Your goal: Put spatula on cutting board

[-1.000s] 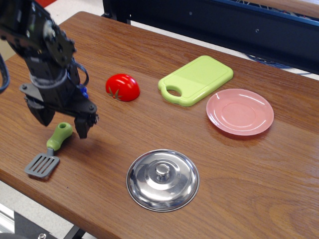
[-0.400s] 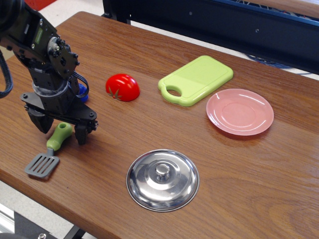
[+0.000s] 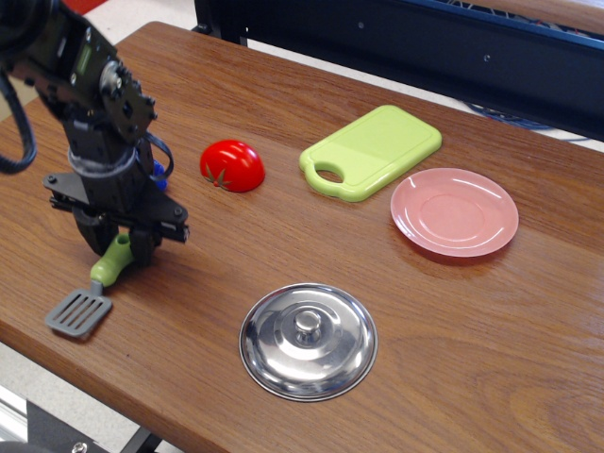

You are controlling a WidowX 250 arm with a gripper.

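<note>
The spatula (image 3: 106, 269) lies near the table's front left edge, its green handle pointing up-right and its grey slotted blade (image 3: 77, 312) toward the edge. My gripper (image 3: 120, 247) is lowered over the top of the handle, and its two black fingers are closed against the handle's sides. The spatula still rests on the wood. The lime-green cutting board (image 3: 373, 151) lies flat at the back centre, far to the right of the gripper, with its handle hole toward the left.
A red tomato (image 3: 232, 166) sits between the gripper and the board. A pink plate (image 3: 454, 211) lies right of the board. A steel pot lid (image 3: 308, 341) lies at the front centre. The wooden table (image 3: 453, 321) ends just beyond the blade.
The gripper has come down over the spatula handle and its fingers have closed from wide apart onto the handle. The spatula has barely shifted.
</note>
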